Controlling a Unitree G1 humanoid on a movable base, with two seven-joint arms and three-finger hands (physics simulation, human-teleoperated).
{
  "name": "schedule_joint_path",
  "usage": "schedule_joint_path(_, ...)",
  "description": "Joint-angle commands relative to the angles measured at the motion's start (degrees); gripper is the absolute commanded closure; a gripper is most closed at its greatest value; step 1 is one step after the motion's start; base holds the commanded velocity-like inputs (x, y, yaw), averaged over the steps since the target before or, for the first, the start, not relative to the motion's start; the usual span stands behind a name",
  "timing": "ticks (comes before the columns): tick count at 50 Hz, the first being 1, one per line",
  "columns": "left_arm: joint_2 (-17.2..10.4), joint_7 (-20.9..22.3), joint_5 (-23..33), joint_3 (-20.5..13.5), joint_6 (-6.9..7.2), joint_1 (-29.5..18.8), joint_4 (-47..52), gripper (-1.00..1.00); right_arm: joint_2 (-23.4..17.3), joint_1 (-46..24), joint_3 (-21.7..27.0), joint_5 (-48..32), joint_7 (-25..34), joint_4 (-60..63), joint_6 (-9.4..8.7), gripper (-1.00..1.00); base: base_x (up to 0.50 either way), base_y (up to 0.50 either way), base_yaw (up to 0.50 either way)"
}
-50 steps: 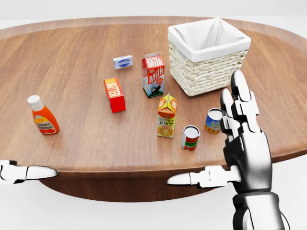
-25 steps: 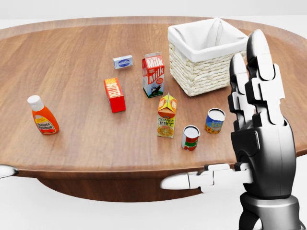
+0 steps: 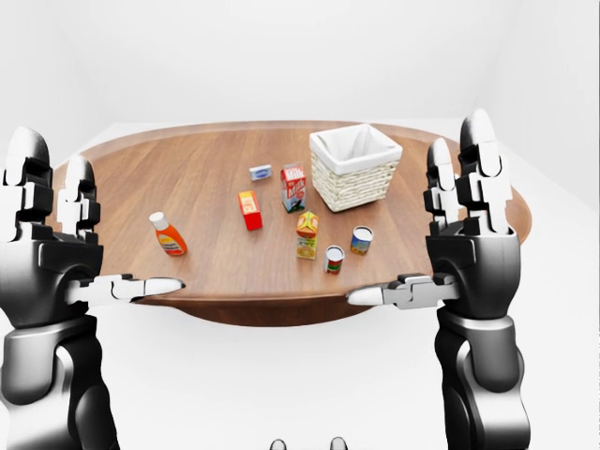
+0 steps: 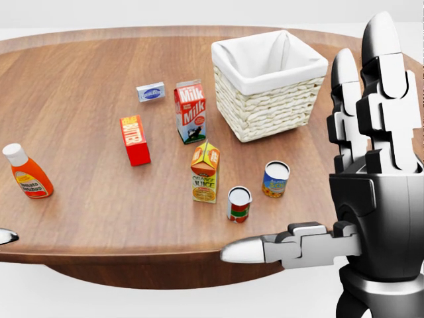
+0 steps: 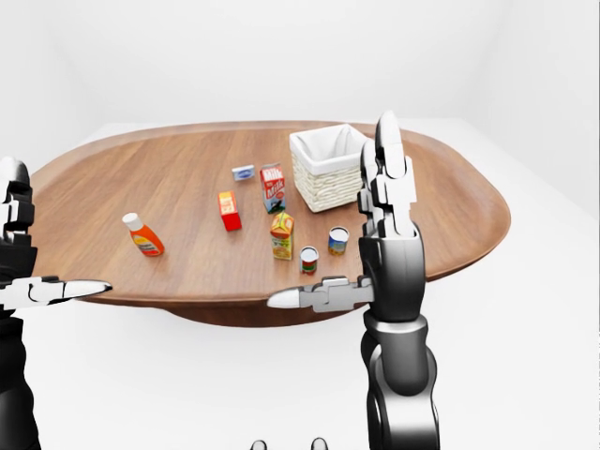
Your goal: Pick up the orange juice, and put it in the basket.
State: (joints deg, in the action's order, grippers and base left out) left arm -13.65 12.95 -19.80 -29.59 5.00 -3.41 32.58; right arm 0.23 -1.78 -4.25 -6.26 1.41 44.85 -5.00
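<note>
The orange juice carton (image 4: pixel 205 172) stands upright near the middle of the round wooden table (image 4: pixel 79 66), in the lower half of the head view. The white-lined wicker basket (image 4: pixel 265 112) stands above and to the right of it. My right hand (image 3: pixel 469 253) is open and empty, fingers upright and thumb pointing left, off the table's near edge and to the right of the carton. My left hand (image 3: pixel 47 253) is open and empty too, raised at the left of the left-eye view, well away from the carton.
A milk carton (image 4: pixel 190 111) stands just above the juice, with a red box (image 4: pixel 134 140) and a small blue-white box (image 4: pixel 151 91) to its left. A ketchup bottle (image 4: pixel 26 173) is at far left. Two cans (image 4: pixel 239 203) (image 4: pixel 275 179) stand right of the juice.
The whole head view has shifted, so the table's things sit further left and lower: the camera moved. My right hand has risen and looms larger at the right.
</note>
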Motion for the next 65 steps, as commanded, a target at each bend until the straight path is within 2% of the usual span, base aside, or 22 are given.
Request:
schedule_joint_path(1, 0.1, -0.1, -0.1, 0.1, 0.00, 0.1, -0.1, -1.00, 0.0, 0.2, -0.5, -1.2, 0.0, 0.3, 0.00, -1.00, 0.27, -0.43, 0.00)
schedule_joint_path(24, 0.1, -0.2, 0.0, 0.2, 0.00, 0.0, -0.3, -1.00, -0.1, 0.7, -1.4, -4.6, 1.4, -0.7, 0.00, -1.00, 0.32, -0.38, 0.00)
schedule_joint_path(65, 0.2, -0.1, 0.1, 0.2, 0.00, 0.1, -0.1, -1.00, 0.1, 1.5, -2.8, -8.4, 3.1, -0.1, 0.00, -1.00, 0.50, 0.00, 0.00)
